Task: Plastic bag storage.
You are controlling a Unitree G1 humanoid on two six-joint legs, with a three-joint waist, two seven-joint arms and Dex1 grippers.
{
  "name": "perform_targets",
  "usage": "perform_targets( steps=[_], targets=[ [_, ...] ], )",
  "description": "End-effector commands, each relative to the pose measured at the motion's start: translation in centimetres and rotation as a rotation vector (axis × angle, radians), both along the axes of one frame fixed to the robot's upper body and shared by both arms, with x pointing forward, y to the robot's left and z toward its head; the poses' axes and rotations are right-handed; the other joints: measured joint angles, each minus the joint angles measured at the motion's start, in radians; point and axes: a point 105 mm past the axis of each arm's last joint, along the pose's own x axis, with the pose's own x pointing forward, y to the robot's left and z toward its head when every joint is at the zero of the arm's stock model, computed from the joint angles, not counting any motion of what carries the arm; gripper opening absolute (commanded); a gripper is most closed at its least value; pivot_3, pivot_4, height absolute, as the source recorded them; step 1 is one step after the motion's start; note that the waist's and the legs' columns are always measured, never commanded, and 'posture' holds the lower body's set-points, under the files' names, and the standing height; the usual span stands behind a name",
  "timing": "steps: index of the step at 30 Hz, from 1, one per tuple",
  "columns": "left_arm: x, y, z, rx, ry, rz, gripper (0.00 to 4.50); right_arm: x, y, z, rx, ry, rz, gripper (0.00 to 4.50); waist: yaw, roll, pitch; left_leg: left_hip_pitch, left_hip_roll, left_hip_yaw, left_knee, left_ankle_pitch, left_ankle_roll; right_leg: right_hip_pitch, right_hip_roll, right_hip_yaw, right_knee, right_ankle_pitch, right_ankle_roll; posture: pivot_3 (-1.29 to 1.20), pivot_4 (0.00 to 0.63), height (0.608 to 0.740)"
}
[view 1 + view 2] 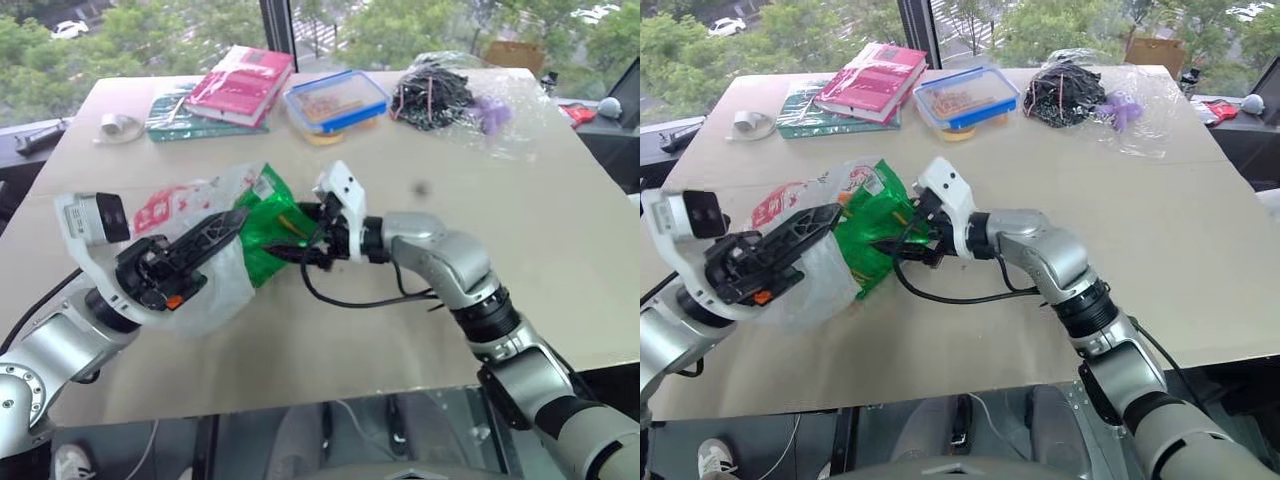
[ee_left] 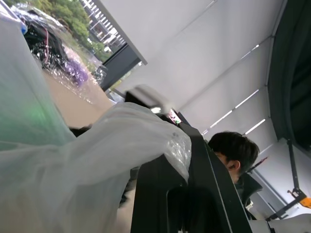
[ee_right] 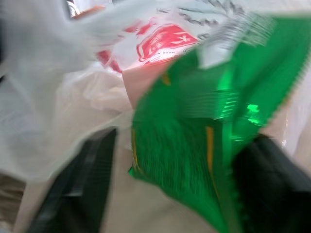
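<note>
The plastic bag [image 1: 212,292], thin translucent white with red print, hangs bunched just above the table's left front. My left gripper [image 1: 222,226] is shut on its upper edge; in the left wrist view the film drapes over a black finger [image 2: 204,174]. A shiny green snack packet [image 1: 265,228] lies partly inside the bag's mouth. My right gripper [image 1: 306,226] reaches in from the right at the packet's edge. In the right wrist view its fingers stand wide apart, open, with the green packet [image 3: 194,131] between them and the bag's red logo [image 3: 160,43] behind.
At the back of the tan table [image 1: 560,250] lie a pink book [image 1: 240,82] on a green one, a blue-lidded box [image 1: 335,100], a clear bag of black cables [image 1: 435,95] and a small white item [image 1: 120,125]. A person's head [image 2: 235,150] appears off to my right.
</note>
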Motion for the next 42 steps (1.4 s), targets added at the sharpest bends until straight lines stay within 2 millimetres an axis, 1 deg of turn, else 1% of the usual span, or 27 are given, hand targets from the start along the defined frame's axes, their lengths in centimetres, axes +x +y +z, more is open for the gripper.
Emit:
perform_targets(
  steps=[1, 3, 5, 7, 8, 9, 10, 11, 12, 13, 14, 16, 18, 20, 23, 26, 28, 31, 32, 33, 35, 37, 38, 39, 40, 41, 42],
  targets=[
    [0.1, 1.1, 0.9, -0.012, -0.023, -0.007, 0.0, -0.2, -1.0, 1.0, 0.005, -0.107, -0.078, 4.23, 0.002, 0.0, 0.0, 0.0, 0.0, 0.0, 0.0, 0.0, 0.0, 0.0, 0.0, 0.0, 0.001, 0.0, 0.0, 0.0, 0.15, 0.74],
    [0.3, 1.4, 0.9, -0.005, -0.02, -0.014, 0.0, 0.0, -1.7, 0.6, -0.021, -0.124, -0.098, 4.23, 0.003, 0.0, 0.0, 0.0, 0.0, 0.0, 0.001, 0.0, 0.0, 0.0, 0.0, 0.0, 0.002, 0.0, 0.0, 0.0, 0.15, 0.74],
    [0.4, 1.4, 1.0, -0.002, -0.019, -0.029, 0.0, 0.1, -1.3, 0.1, -0.026, -0.097, -0.096, 4.23, 0.003, 0.0, 0.0, 0.0, 0.0, 0.0, 0.003, 0.0, 0.0, 0.0, -0.001, 0.0, 0.002, 0.0, 0.0, 0.0, 0.15, 0.74],
    [0.7, 1.2, 1.1, 0.003, -0.025, -0.047, 0.0, 1.0, 0.6, -1.1, -0.048, -0.062, -0.114, 4.23, 0.001, -0.001, 0.0, 0.0, 0.0, 0.0, 0.003, 0.0, 0.0, 0.0, -0.001, 0.0, 0.003, 0.0, 0.0, 0.0, 0.15, 0.74],
    [0.8, 1.2, 1.2, 0.004, -0.028, -0.049, 0.0, 0.6, 1.8, -1.5, -0.063, -0.082, -0.08, 4.23, -0.003, -0.001, 0.0, 0.0, -0.001, 0.0, 0.004, 0.0, 0.0, 0.0, 0.0, 0.001, 0.003, 0.0, 0.0, 0.0, 0.15, 0.74],
    [0.9, 1.3, 1.3, 0.004, -0.029, -0.049, 0.0, -0.5, 2.9, -1.6, -0.072, -0.108, -0.003, 4.23, -0.004, -0.001, 0.0, 0.001, -0.001, 0.001, 0.004, 0.0, 0.0, 0.0, 0.0, 0.002, 0.004, 0.0, 0.0, 0.0, 0.15, 0.74],
    [1.0, 1.4, 1.3, 0.003, -0.029, -0.048, 0.0, -1.3, 3.6, -1.7, -0.076, -0.128, 0.055, 3.73, -0.004, 0.0, 0.0, 0.001, -0.001, 0.001, 0.004, 0.0, 0.0, 0.0, 0.001, 0.002, 0.005, 0.0, 0.0, 0.0, 0.15, 0.74],
    [1.1, 1.6, 1.4, 0.0, -0.026, -0.045, 0.0, -2.3, 4.3, -1.6, -0.079, -0.122, 0.133, 3.45, -0.003, 0.0, 0.0, 0.001, 0.0, 0.001, 0.004, 0.0, 0.0, -0.001, 0.002, 0.002, 0.006, 0.0, 0.0, 0.0, 0.15, 0.74],
    [1.2, 1.8, 1.4, -0.004, -0.02, -0.04, 0.0, -2.8, 4.7, -1.5, -0.097, -0.143, 0.2, 2.99, -0.004, 0.0, 0.0, 0.001, 0.0, 0.001, 0.004, 0.0, -0.001, -0.001, 0.002, 0.002, 0.006, 0.0, 0.0, 0.0, 0.15, 0.74],
    [1.4, 2.0, 1.5, -0.009, -0.014, -0.036, 0.0, -3.0, 4.9, -1.4, -0.125, -0.186, 0.249, 2.37, -0.003, 0.0, 0.0, 0.0, 0.001, 0.001, 0.004, 0.001, -0.001, -0.001, 0.002, 0.002, 0.005, 0.0, 0.0, 0.0, 0.15, 0.74],
    [1.5, 2.2, 1.5, -0.012, -0.011, -0.034, 0.0, -3.0, 5.0, -1.3, -0.147, -0.22, 0.28, 2.28, -0.002, -0.001, 0.0, 0.0, 0.002, 0.001, 0.004, 0.001, -0.001, -0.001, 0.001, 0.002, 0.005, 0.0, 0.0, 0.0, 0.15, 0.74],
    [1.6, 2.3, 1.6, -0.012, -0.01, -0.035, 0.0, -2.7, 4.9, -1.1, -0.181, -0.264, 0.314, 2.28, 0.0, -0.001, 0.0, 0.0, 0.003, 0.001, 0.004, 0.0, -0.001, -0.001, 0.001, 0.002, 0.005, 0.0, 0.0, 0.0, 0.15, 0.74],
    [1.8, 2.4, 1.8, -0.014, -0.008, -0.039, 0.0, -1.4, 3.8, -0.5, -0.18, -0.313, 0.267, 2.28, 0.006, -0.002, -0.001, 0.0, 0.003, 0.0, 0.004, 0.0, -0.001, 0.0, 0.001, 0.001, 0.005, 0.0, 0.0, 0.0, 0.15, 0.74],
    [2.0, 2.5, 1.8, -0.014, -0.004, -0.041, 0.0, -0.6, 2.5, -0.1, -0.176, -0.336, 0.233, 2.28, 0.009, -0.002, -0.001, 0.0, 0.003, -0.001, 0.004, 0.0, -0.001, 0.0, 0.0, -0.001, 0.005, 0.0, 0.0, 0.0, 0.15, 0.74],
    [2.2, 2.8, 1.3, -0.019, 0.015, -0.03, 0.0, 0.5, -0.2, 0.0, -0.2, -0.383, 0.134, 2.28, 0.011, -0.002, -0.001, 0.0, 0.0, -0.001, 0.004, 0.001, -0.001, 0.0, -0.003, -0.001, 0.005, 0.0, 0.0, 0.0, 0.15, 0.74],
    [2.5, 3.2, 1.3, -0.037, 0.02, -0.018, 0.0, 0.8, -3.1, 0.4, -0.141, -0.293, 0.008, 2.28, 0.011, -0.002, -0.001, -0.001, -0.001, -0.001, 0.004, 0.001, -0.001, 0.0, -0.004, -0.001, 0.005, 0.0, 0.0, 0.0, 0.15, 0.74],
    [2.6, 3.5, 1.2, -0.044, 0.025, -0.011, 0.0, 0.3, -5.5, 0.1, -0.113, -0.21, -0.058, 2.28, 0.011, -0.002, -0.001, -0.001, 0.0, -0.001, 0.004, 0.001, -0.001, 0.0, -0.004, -0.001, 0.005, 0.0, 0.0, 0.0, 0.15, 0.74],
    [2.6, 3.7, 0.9, -0.043, 0.027, -0.008, 0.0, 0.3, -7.6, -0.3, -0.062, -0.105, -0.168, 2.28, 0.007, -0.002, -0.001, 0.0, 0.0, -0.001, 0.004, 0.001, -0.001, 0.0, -0.004, -0.001, 0.005, 0.0, 0.0, 0.0, 0.15, 0.74],
    [2.6, 3.7, 0.8, -0.042, 0.027, -0.007, 0.0, 0.6, -8.0, -0.4, -0.047, -0.091, -0.206, 2.28, 0.006, -0.002, -0.001, 0.0, 0.0, 0.0, 0.004, 0.001, -0.001, 0.0, -0.004, -0.001, 0.006, 0.0, 0.0, 0.0, 0.15, 0.74],
    [2.5, 3.7, 0.6, -0.033, 0.029, -0.015, 0.0, 1.3, -8.5, -0.5, -0.042, -0.079, -0.263, 2.28, 0.005, -0.002, -0.001, 0.0, 0.0, 0.0, 0.004, 0.0, -0.001, 0.0, -0.004, 0.0, 0.007, 0.0, 0.0, 0.0, 0.15, 0.74],
    [2.2, 3.5, 0.2, 0.0, 0.03, -0.034, 0.0, 3.2, -9.1, -1.0, -0.067, -0.088, -0.376, 2.28, 0.001, -0.002, -0.001, 0.001, -0.001, 0.001, 0.005, -0.001, 0.001, 0.0, -0.004, 0.001, 0.009, 0.0, 0.0, 0.0, 0.15, 0.74],
    [1.9, 3.3, -0.4, 0.027, 0.034, -0.051, 0.0, 5.0, -8.9, -1.6, -0.089, -0.105, -0.449, 2.28, 0.0, -0.002, -0.001, 0.002, -0.002, 0.001, 0.004, -0.002, 0.003, 0.0, -0.004, 0.001, 0.009, 0.0, 0.0, 0.0, 0.15, 0.74],
    [1.6, 3.0, -0.8, 0.054, 0.035, -0.062, 0.0, 5.5, -7.6, -2.2, -0.094, -0.118, -0.444, 2.28, -0.003, -0.002, -0.001, 0.002, -0.002, 0.001, 0.005, -0.002, 0.003, 0.0, -0.003, 0.001, 0.009, 0.0, 0.0, 0.0, 0.15, 0.74],
    [1.5, 2.9, -1.0, 0.07, 0.035, -0.067, 0.0, 5.5, -6.1, -2.6, -0.078, -0.111, -0.41, 2.28, -0.003, -0.002, -0.001, 0.002, -0.003, 0.002, 0.005, -0.002, 0.003, 0.0, -0.002, 0.002, 0.009, 0.0, 0.0, 0.0, 0.15, 0.74],
    [1.4, 2.8, -1.2, 0.08, 0.033, -0.069, 0.0, 5.4, -5.1, -2.7, -0.064, -0.107, -0.382, 2.28, -0.004, -0.002, -0.001, 0.002, -0.003, 0.002, 0.005, -0.002, 0.003, -0.001, -0.002, 0.002, 0.009, 0.0, 0.0, 0.0, 0.15, 0.74],
    [1.5, 2.9, -1.2, 0.085, 0.031, -0.061, 0.0, 4.1, -3.2, -2.7, -0.029, -0.091, -0.284, 2.28, -0.003, -0.002, -0.001, 0.002, -0.002, 0.002, 0.004, -0.001, 0.002, -0.001, -0.001, 0.002, 0.009, 0.0, 0.0, 0.0, 0.15, 0.74],
    [1.6, 3.0, -1.1, 0.086, 0.028, -0.05, 0.0, 2.9, -1.7, -2.5, 0.0, -0.08, -0.199, 2.28, -0.003, -0.002, -0.001, 0.001, -0.002, 0.001, 0.004, 0.0, -0.001, -0.001, -0.001, 0.002, 0.008, 0.0, 0.0, 0.0, 0.15, 0.74]
  ],
)
